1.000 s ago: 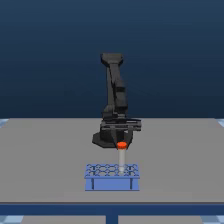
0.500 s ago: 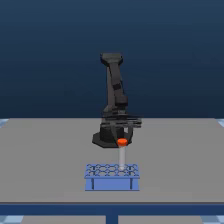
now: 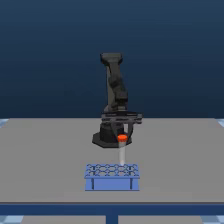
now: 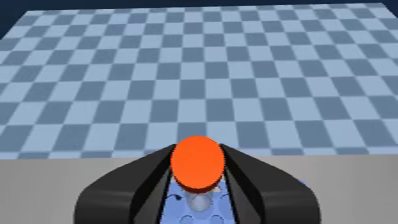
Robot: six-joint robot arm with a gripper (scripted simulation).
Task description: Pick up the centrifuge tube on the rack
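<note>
Wrist view shows the gripper [image 4: 197,175] with its two dark fingers [image 4: 142,182] pressed on both sides of the orange-red cap of the centrifuge tube [image 4: 197,162], so the claw is clamped on the tube just under the cap. The tube hangs straight down from the claw: its long axis is vertical, cap up and tapered tip down. Below it some light blue of the rack [image 4: 191,207] is visible between the fingers.

Exterior view confirms this relation. The gripper [image 3: 122,131] holds the centrifuge tube [image 3: 121,150] upright over the rack [image 3: 111,176], above the holes nearer the exterior view's right. The whitish body reaches down to the top grid of the rack; whether the tip is free of the hole or a little inside it, I cannot tell (the picture is too coarse there). My judgement is that the coming move must go straight up along the tube's axis, because any sideways pull could catch the tip on the grid.

The rack stands on a flat grey table [image 3: 45,155], well in front of the arm's base. Behind is only a dark blue background, and the wrist view shows a checkered floor [image 4: 195,70] beyond the table.
</note>
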